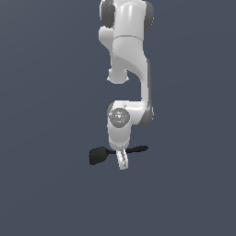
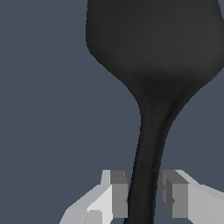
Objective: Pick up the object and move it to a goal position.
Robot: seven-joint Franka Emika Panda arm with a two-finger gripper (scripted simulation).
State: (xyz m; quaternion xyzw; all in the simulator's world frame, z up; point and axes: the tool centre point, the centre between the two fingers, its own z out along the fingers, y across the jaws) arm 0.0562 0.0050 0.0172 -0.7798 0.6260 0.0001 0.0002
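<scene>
The spatula (image 2: pixel 153 52) looks like matt black plastic or rubber, smooth all over, with only a faint soft sheen along the edge of its handle and no texture on the blade. The arm (image 1: pixel 131 50) has a smooth, slightly glossy white shell, like moulded plastic, with darker grey joint caps. The gripper (image 2: pixel 144 197) has the same white casing, and its fingertips (image 2: pixel 119 194) are dull grey, flat-faced blocks. The ground (image 1: pixel 46 115) is an even, matt blue-grey surface without grain.

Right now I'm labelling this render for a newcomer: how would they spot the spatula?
Follow the white arm down to its gripper. The spatula lies crosswise between the fingers, blade toward the exterior view's left. It is the only black thing there.
</scene>
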